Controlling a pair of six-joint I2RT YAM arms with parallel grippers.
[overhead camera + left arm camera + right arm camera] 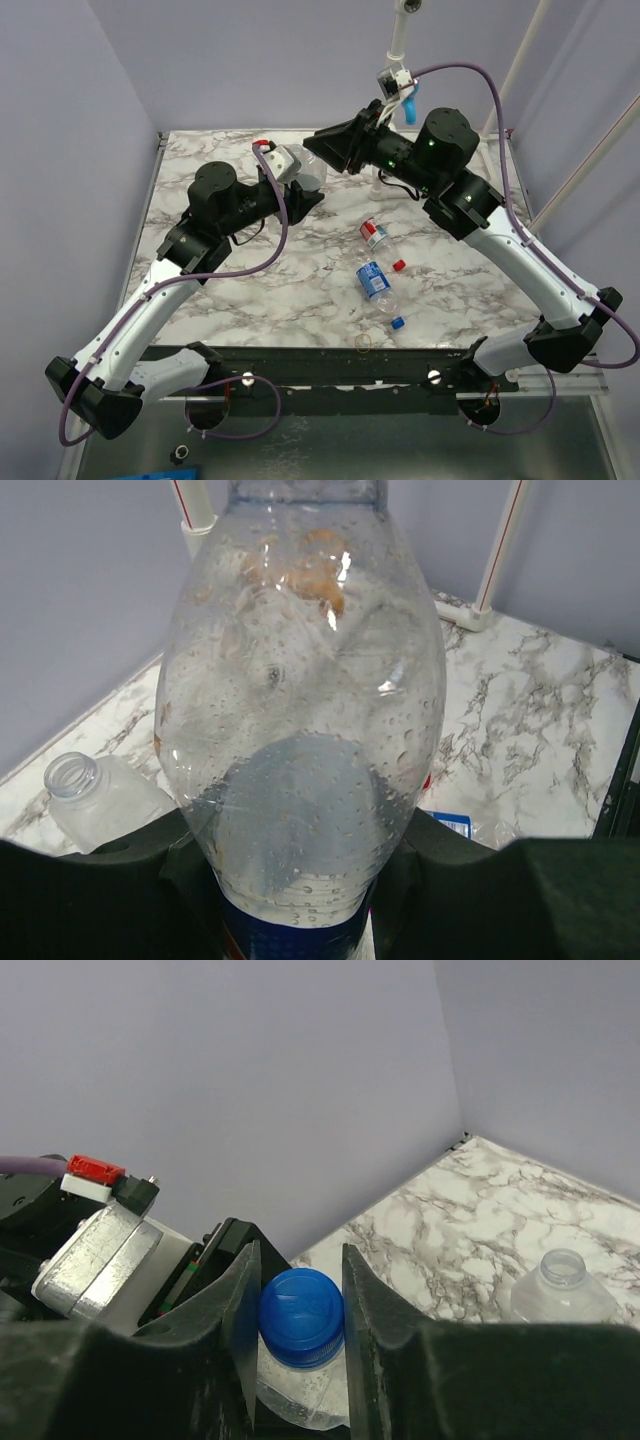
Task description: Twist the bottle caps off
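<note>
My left gripper (300, 832) is shut on a clear bottle with a blue label (300, 680), gripping its lower body; the bottle (301, 167) is held above the back of the table. My right gripper (300, 1295) is shut on this bottle's blue cap (301, 1317), one finger pressed against each side of it. In the top view the right gripper (332, 150) covers the cap. A red-label bottle (374, 234) and a blue-label bottle (375, 284) lie on the table, with a red cap (399, 265) and a blue cap (398, 323) still on their necks.
An open, label-less clear bottle (85, 792) (560, 1282) stands on the marble table (250, 290) near the back. A yellowish rubber-band ring (363, 342) lies by the front edge. White posts (497, 562) rise at the back, and purple walls close in the left and rear.
</note>
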